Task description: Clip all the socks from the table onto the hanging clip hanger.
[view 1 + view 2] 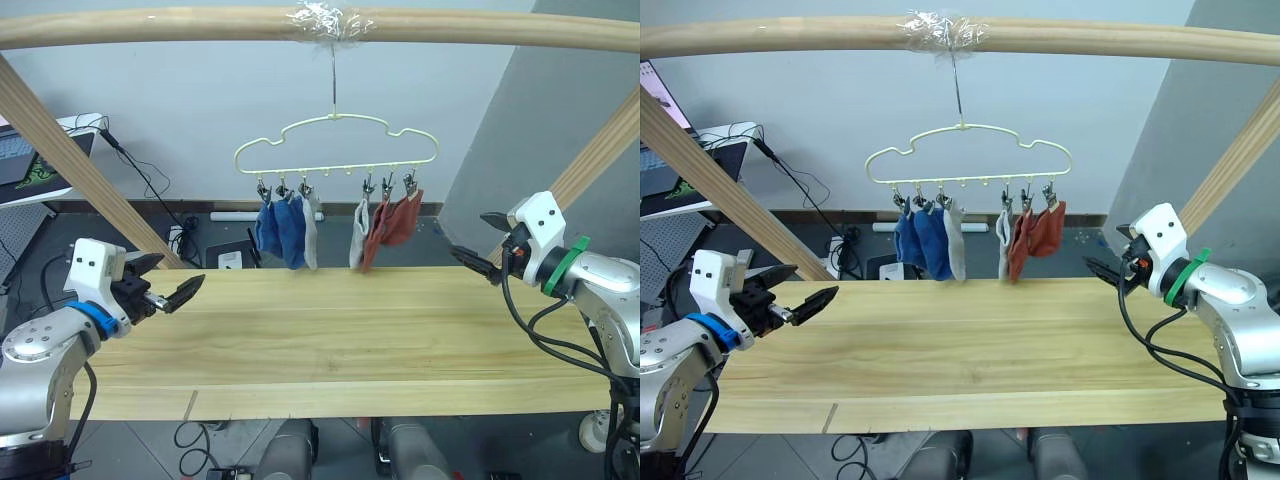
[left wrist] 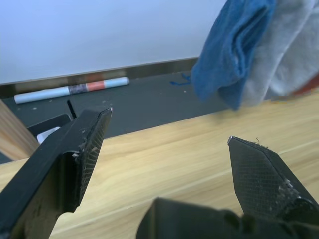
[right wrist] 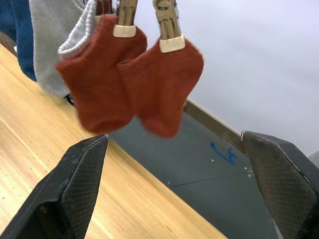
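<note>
From the head camera's left eye, all six socks [image 1: 335, 232] hang from the clip hanger [image 1: 336, 145], blue and grey on one side, grey and rust-red on the other, while the worktop [image 1: 330, 340] of pale yellowish planks carries nothing, so the clipping looks finished; the sensible move now is to keep both arms low and wide of the hanger so no sock gets nudged loose. The right eye shows the left pincer [image 1: 800, 301] spread and holding nothing at the worktop's left end, the right pincer [image 1: 1106, 267] also spread at the right end. In the left wrist view, the blue sock [image 2: 232, 50] is soft, folded knit against a fuzzy grey one, the pincer's pads cross-hatched. In the right wrist view, two rust-red socks [image 3: 134, 79] dangle from small metal clips [image 3: 167, 25], ribbed and slightly limp.
</note>
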